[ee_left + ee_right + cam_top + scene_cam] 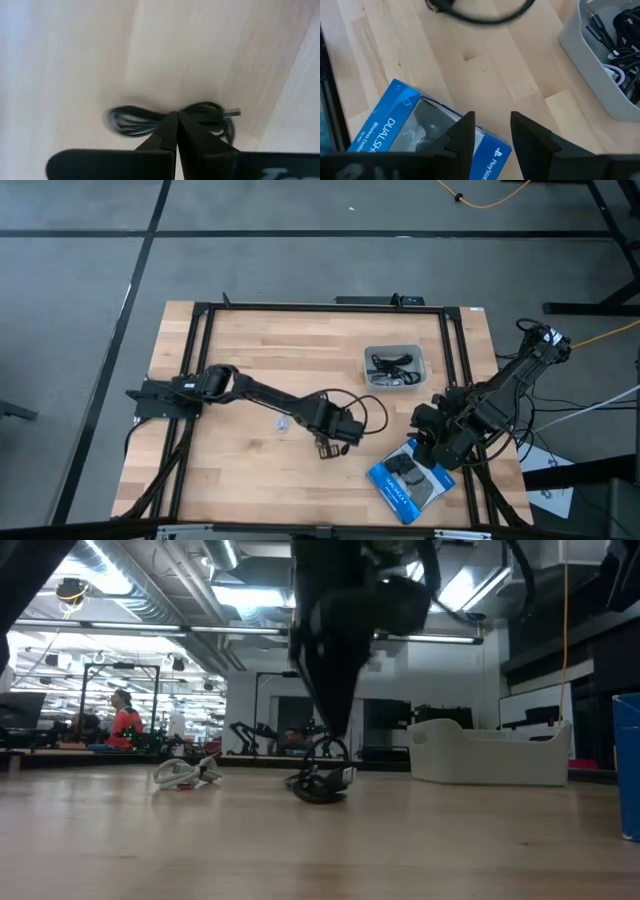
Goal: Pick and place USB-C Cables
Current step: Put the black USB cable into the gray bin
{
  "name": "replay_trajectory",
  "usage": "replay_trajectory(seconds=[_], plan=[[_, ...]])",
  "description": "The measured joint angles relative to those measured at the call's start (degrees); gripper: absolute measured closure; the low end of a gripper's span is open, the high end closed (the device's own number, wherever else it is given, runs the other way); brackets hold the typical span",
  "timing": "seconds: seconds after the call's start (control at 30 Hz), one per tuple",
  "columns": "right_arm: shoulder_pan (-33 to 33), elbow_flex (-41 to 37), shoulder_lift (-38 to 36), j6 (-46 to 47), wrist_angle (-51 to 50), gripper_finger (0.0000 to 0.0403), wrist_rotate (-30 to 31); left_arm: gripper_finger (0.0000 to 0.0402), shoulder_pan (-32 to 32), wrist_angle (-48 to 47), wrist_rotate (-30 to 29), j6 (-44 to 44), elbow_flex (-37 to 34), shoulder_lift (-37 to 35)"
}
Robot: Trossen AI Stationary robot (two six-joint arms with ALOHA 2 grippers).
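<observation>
One black cable (150, 120) pinched by left gripper (176, 120); one box (410, 480).

tray (420, 356) behind box (408, 482), cable (283, 423) left of left jaws (327, 448)

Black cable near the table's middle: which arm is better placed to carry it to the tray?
Left. The left gripper is shut on the black cable; the right gripper hangs open over the blue box.
</observation>
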Motion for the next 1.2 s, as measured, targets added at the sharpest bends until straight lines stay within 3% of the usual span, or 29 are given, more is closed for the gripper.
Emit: replay_trajectory(seconds=[0.2,0.37,0.47,0.73,1.2], plan=[[0.00,0.00,0.00,-0.02,-0.40,0.0274,1.68,0.0401,-3.66,-12.14,-3.71,-0.07,10.08,-0.10],[0.02,0.00,0.00,-0.01,-0.40,0.0274,2.01,0.0401,-5.19,-19.29,-2.43,0.20,10.49,-0.19],[0.00,0.00,0.00,-0.02,-0.40,0.0274,2.01,0.0397,-5.55,-18.10,-2.21,1.87,7.00,-0.19],[0.01,0.00,0.00,0.00,-0.38,0.0274,2.05,0.0338,-3.74,-12.56,6.04,0.44,0.56,-0.10],[0.01,0.00,0.00,0.07,-0.38,0.0274,2.12,0.0282,-2.77,0.75,8.66,2.97,-0.07,-0.13]])
